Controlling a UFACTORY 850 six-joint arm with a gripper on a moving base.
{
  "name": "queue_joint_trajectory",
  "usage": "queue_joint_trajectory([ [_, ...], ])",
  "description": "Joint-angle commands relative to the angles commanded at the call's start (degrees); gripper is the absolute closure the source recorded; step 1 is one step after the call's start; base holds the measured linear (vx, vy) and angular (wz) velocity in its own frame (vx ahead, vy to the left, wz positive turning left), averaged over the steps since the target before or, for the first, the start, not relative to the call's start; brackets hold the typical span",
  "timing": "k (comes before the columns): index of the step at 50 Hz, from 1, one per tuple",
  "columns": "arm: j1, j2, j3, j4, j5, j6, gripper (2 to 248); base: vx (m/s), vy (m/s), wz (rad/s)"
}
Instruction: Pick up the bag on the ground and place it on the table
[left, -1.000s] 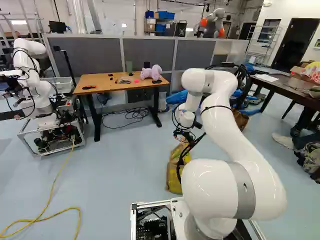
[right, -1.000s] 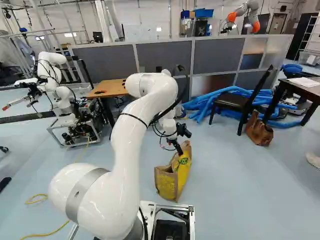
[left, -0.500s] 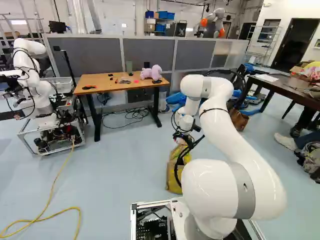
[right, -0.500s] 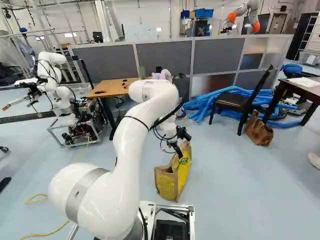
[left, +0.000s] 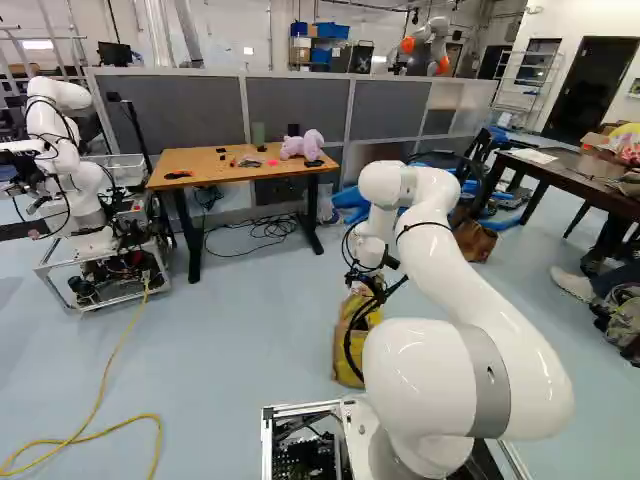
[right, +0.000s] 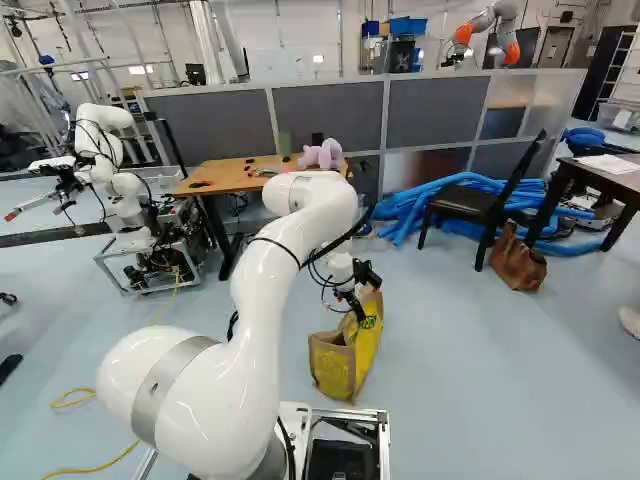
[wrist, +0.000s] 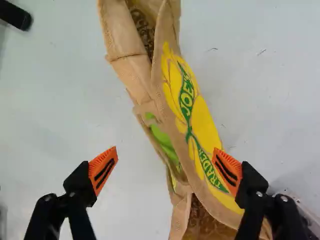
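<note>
In the right base view my gripper (right: 359, 312) points down at the top of the brown and yellow bag (right: 334, 366), which stands on the floor ahead of the base. The wrist view shows the gripper (wrist: 165, 157) open, its orange pads wide apart. Part of the bag's (wrist: 200, 117) top edge runs between the fingers. One finger overlaps the yellow printed side, the other has floor behind it; contact cannot be told. A wooden-topped table (left: 215, 162) stands farther ahead by the grey partition. In the left base view the arm partly hides the bag (left: 347, 345).
A pink plush toy (left: 302, 145) and small items lie on the wooden table. Another robot (left: 75, 170) stands at its left. Blue tubes (right: 420, 207), a black chair (right: 470, 205), a brown bag (right: 518, 262) and a dark table (left: 590, 180) are to the right.
The arm has come down, bringing the gripper slightly lower over the bag's top. In the right base view the lowered arm uncovers the plush toy. Bag and base have stayed put.
</note>
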Motion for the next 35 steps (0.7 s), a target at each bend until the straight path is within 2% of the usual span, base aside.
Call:
queue_joint_trajectory([
  [21, 0.0, -4.5, -4.1, 0.0, 0.0, -12.2, 3, 0.000, 0.000, 0.000],
  [25, 0.0, -5.4, -4.9, 0.0, 0.0, -13.4, 3, 0.000, 0.000, 0.000],
  [35, 0.0, -7.5, -6.9, 0.0, 0.0, -14.0, 3, 0.000, 0.000, 0.000],
])
